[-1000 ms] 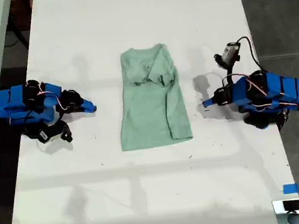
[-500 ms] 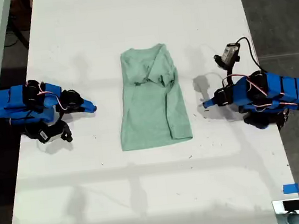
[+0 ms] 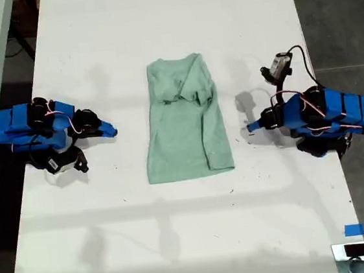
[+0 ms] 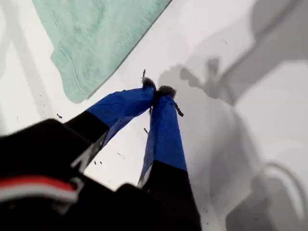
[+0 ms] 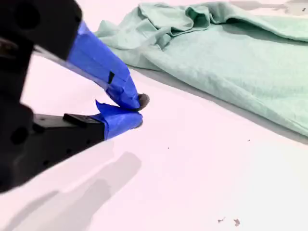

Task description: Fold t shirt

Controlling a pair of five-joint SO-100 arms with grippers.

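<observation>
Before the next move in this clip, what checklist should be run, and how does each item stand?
1. Pale mint-green cloth t shirt lies on the white table, clear of both arms: ok.
2. My first claw open for a grasp: not ok, its tips meet and hold nothing.
3. My second claw open: not ok, shut and holding nothing.
4. Shirt smooth: not ok, bunched at the collar end.
5. Fold finished: cannot tell.
</observation>
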